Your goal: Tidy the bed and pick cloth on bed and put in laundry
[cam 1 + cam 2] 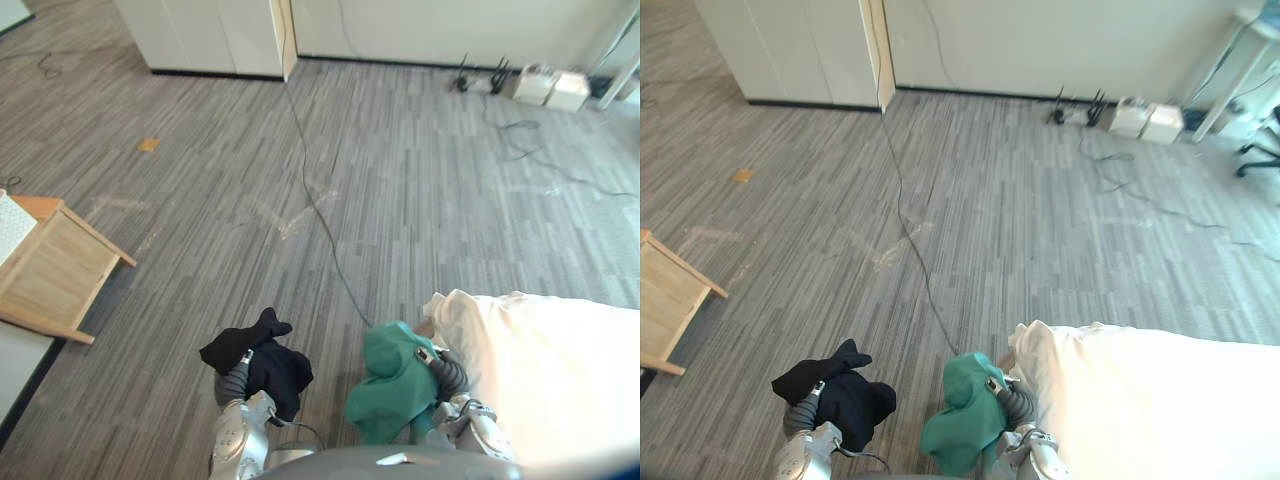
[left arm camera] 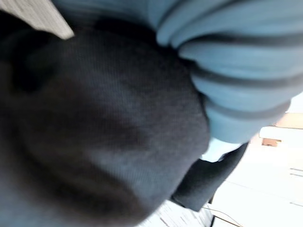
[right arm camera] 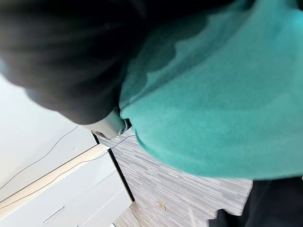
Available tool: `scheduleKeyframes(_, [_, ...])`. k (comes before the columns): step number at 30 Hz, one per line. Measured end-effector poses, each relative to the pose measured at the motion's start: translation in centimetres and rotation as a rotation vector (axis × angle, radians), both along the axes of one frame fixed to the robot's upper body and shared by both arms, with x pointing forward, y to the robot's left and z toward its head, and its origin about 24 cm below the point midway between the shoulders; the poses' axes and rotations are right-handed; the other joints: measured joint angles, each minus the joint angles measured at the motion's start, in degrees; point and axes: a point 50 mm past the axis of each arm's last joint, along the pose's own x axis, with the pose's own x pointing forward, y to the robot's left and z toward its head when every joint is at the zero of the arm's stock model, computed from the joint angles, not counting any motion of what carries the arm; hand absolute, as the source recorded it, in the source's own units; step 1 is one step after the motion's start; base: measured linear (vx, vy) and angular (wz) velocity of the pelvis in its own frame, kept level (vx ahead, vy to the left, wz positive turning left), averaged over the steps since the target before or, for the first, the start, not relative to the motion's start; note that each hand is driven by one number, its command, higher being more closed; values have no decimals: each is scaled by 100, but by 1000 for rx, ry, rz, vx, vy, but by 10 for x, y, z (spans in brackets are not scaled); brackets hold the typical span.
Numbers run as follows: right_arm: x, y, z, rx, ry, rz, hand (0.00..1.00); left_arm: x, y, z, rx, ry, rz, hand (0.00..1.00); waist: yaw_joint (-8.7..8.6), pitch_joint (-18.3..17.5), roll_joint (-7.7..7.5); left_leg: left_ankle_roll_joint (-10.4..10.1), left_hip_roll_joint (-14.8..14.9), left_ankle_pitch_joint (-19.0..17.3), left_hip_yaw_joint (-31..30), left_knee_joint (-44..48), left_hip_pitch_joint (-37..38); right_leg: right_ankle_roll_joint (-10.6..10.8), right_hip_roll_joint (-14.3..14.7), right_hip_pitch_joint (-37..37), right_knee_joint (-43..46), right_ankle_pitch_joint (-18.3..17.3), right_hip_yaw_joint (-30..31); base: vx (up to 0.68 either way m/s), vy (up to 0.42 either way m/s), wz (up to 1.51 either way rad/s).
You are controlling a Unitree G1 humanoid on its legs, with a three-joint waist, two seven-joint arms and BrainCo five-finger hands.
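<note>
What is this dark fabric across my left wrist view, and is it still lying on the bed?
Observer: It is a black cloth bunched over the left hand, hanging above the grey floor, not on the bed.
Operator: And the right arm?
Observer: A green cloth is draped over the right hand, just beside the corner of the white bed.
Operator: What is around the robot?
Observer: Open floor lies ahead, and a light wooden frame stands on the robot's left.
</note>
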Motion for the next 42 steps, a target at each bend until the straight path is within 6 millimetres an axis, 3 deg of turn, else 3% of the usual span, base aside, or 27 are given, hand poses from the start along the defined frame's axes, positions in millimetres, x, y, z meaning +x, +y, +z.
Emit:
scheduleKeyframes(3, [-2, -11, -1, -27, 1, -8, 100, -7, -17, -3, -55, 4, -41, 100, -15, -39, 289, -99, 287, 765, -12, 2055, -847, -59, 326, 465, -127, -428, -19, 440, -116, -8])
scheduleKeyframes(4, [-4, -14, -1, -40, 1, 9, 100, -7, -20, -3, -65, -3, -55, 100, -3, -29, 491, -54, 505, 1766, -16, 2954, -1220, -141, 637, 900, -440, -522, -26, 480, -15, -32])
scheduleKeyframes(5, [-9, -12, -3, -33, 9, 37, 100, -17, -14, -6, -57, 11, -66, 100, 91, -29, 311, -239, 544, 3396, 38, 3493, -1473, -261, 733, 1422, -819, -600, 127, 480, -15, -28])
scheduleKeyframes(6, [-10, -13, -2, -32, 3, 40, 100, -19, -11, -6, -47, 9, -66, 100, 78, -30, 287, -340, 502, 3414, 18, 3734, -1617, -239, 727, 1562, -929, -568, 170, 413, 34, -22])
scheduleKeyframes(7, [-9, -15, -1, -32, -10, 38, 100, -18, -11, -5, -52, -4, -78, 100, 111, -41, 282, -347, 418, 2345, 55, 4356, -2073, -321, 751, 1727, -1001, -656, 255, 487, 87, -29])
scheduleKeyframes(8, [-3, -24, 2, -47, -33, 38, 100, -11, -14, -2, -62, -36, -102, 100, 230, -37, 261, -15, 349, 1243, 338, 4594, -2688, -368, 751, 2008, -1164, -781, 345, 593, 101, -34])
scheduleKeyframes(10, [2, -24, 6, -50, -60, 59, 100, -9, -13, -1, -63, -51, -113, 100, 319, -8, 200, 30, 303, 700, 647, 4169, -3083, -336, 693, 2312, -1325, -874, 424, 520, 88, -32])
scheduleKeyframes(11, [6, -22, 13, -42, -97, 79, 100, 0, -14, 5, -61, -88, -122, 100, 366, 47, 57, -29, 120, 417, 903, 3022, -3331, -116, 483, 2600, -1356, -1054, 424, 512, 109, -19])
scheduleKeyframes(13, [9, -22, 14, -42, -109, 91, 100, 4, -15, 9, -63, -109, -126, 100, 355, 82, -33, -79, -24, 497, 1116, 1747, -3319, 38, 284, 2846, -1346, -1246, 395, 571, 171, -13])
scheduleKeyframes(14, [8, -23, 14, -49, -104, 94, 100, 7, -16, 12, -67, -118, -129, 100, 345, 62, -5, -67, -40, 950, 1333, 547, -3289, 206, 185, 3100, -1377, -1356, 305, 689, 260, -14])
scheduleKeyframes(15, [7, -26, 17, -58, -108, 96, 100, 7, -19, 14, -68, -115, -137, 100, 354, -2, 117, 232, 31, 2253, 1720, -513, -3141, 516, 118, 3357, -1375, -1542, 161, 608, 254, -3])
scheduleKeyframes(16, [6, -26, 16, -57, -101, 95, 100, 9, -18, 15, -63, -116, -144, 100, 362, -21, 81, 653, -93, 2143, 1875, -531, -3053, 603, 25, 3449, -1371, -1593, 116, 601, 274, 30])
scheduleKeyframes(17, [5, -22, 13, -43, -87, 93, 100, 17, -18, 16, -62, -120, -150, 100, 321, -82, -191, 468, -401, 1898, 2026, -381, -3069, 738, -356, 3581, -1407, -1576, -94, 572, 266, 68])
scheduleKeyframes(18, [7, -19, 15, -40, -94, 98, 100, 29, -18, 21, -58, -153, -154, 100, 294, -92, -224, 246, -293, 1416, 2460, 376, -3348, 846, -428, 3710, -1457, -1401, -398, 564, 254, 76])
scheduleKeyframes(19, [9, -18, 15, -41, -94, 98, 100, 33, -20, 23, -66, -164, -153, 100, 289, -91, -225, 332, -233, 1326, 2629, 599, -3402, 872, -434, 3775, -1447, -1341, -457, 568, 282, 82])
scheduleKeyframes(21, [9, -15, 13, -38, -69, 104, 100, 35, -22, 23, -78, -171, -149, 100, 420, -161, -260, 918, -320, 558, 2759, 815, -3182, 1066, -543, 3779, -747, -1216, -493, 502, 284, 47])
scheduleKeyframes(22, [11, -10, 10, -30, -56, 106, 100, 33, -18, 21, -65, -153, -146, 100, 486, -240, -434, 1076, -516, 397, 2752, 805, -3065, 1084, -846, 3404, 326, -1204, -450, 592, 308, 39])
scheduleKeyframes(23, [16, -4, 11, -29, -62, 112, 100, 30, -15, 17, -55, -123, -145, 100, 502, -293, -572, 1157, -804, 271, 2638, 704, -2866, 997, -1203, 2791, 1912, -844, -339, 571, 270, 48])
scheduleKeyframes(25, [16, 1, 10, -32, -55, 115, 100, 23, -12, 12, -45, -91, -140, 100, 496, -303, -571, 1223, -1062, 219, 2409, 430, -2430, 901, -1402, 2221, 3442, -726, -269, 493, 158, 75])
scheduleKeyframes(28, [4, 6, 2, -27, -5, 130, 100, 11, -9, 8, -28, -43, -111, 100, 415, -333, -304, 1176, -1105, 251, 1711, -277, -1459, 623, -1244, 1552, 4021, -887, -507, 379, 63, 94])
scheduleKeyframes(31, [-4, 9, -1, -23, 17, 139, 100, 8, -5, 6, -9, -18, -70, 100, 246, -359, -252, 1097, -1038, 301, 901, -717, -875, 340, -987, 695, 3231, -1113, -470, 400, -64, 134])
scheduleKeyframes(34, [-12, 8, -7, -22, 48, 133, 100, 12, -5, 7, 3, -15, -57, 100, 106, -312, -133, 978, -757, 246, 7, -792, -661, 587, -438, 223, 1009, -977, -64, 361, -194, 147])
scheduleKeyframes(36, [-15, 8, -8, -18, 54, 128, 100, 11, -3, 4, 39, -6, -77, 100, 174, -354, -239, 712, -635, 62, -609, -752, -594, 1025, -208, 250, -1407, -21, 618, 413, -331, 158])
scheduleKeyframes(37, [-16, 9, -8, -17, 54, 129, 100, 11, -2, 4, 44, -6, -79, 100, 186, -369, -291, 622, -633, -23, -725, -719, -566, 1052, -230, 244, -1676, 111, 760, 508, -483, 149])
scheduleKeyframes(39, [-15, 9, -8, -18, 48, 135, 100, -4, 2, -2, 54, 39, -72, 100, 200, -385, -221, 480, -366, -611, -1178, -448, -298, 876, -131, 284, -1175, 705, 851, 445, -431, 105])
scheduleKeyframes(41, [-13, 2, -6, -38, 38, 138, 100, -13, 0, -6, 41, 61, -52, 100, 295, -570, 139, 542, -33, -840, -1291, -356, -303, 582, 85, -9, -371, 153, 637, 459, -381, 51])
scheduleKeyframes(42, [-2, 2, -3, -40, 12, 143, 100, -18, 0, -8, 35, 71, -38, 100, 324, -550, 215, 622, 22, -660, -1039, 515, -611, 441, 15, -18, 108, -317, 414, 480, -353, 61])
